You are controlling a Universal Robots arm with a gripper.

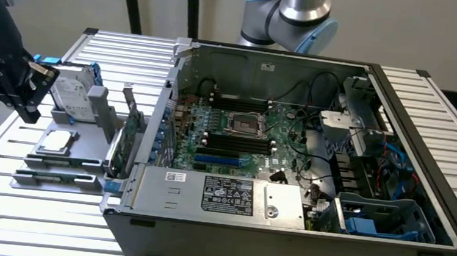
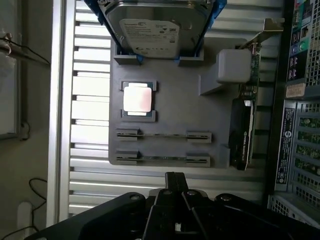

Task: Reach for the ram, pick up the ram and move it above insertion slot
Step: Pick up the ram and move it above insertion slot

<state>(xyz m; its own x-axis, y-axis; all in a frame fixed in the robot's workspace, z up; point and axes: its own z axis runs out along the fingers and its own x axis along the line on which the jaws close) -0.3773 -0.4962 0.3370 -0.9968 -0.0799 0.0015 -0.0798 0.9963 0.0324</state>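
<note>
You had a slatted table [image 1: 10, 205] carrying an open case [image 1: 285, 242] and, at the exterior view's left of it, a grey tray [image 2: 175, 107]. The tray held a drive [image 2: 157, 27], a card [image 2: 245, 135] standing on edge, a chip [image 2: 137, 98] and two sticks resting edge-up in end cradles. The ram [image 2: 162, 159] nearest your gripper [image 2: 173, 176] sat by the tray's edge, its twin [image 2: 162, 135] just beside it, both well apart from the slots [image 1: 239, 144] inside the case. Your gripper hovered near the tray, apart from the ram, fingers pressed together and holding nothing. To reach well, I judge you needed to centre over the stick's bare middle between the cradles, set the fingers across its thin edge, and part them before touching.
</note>
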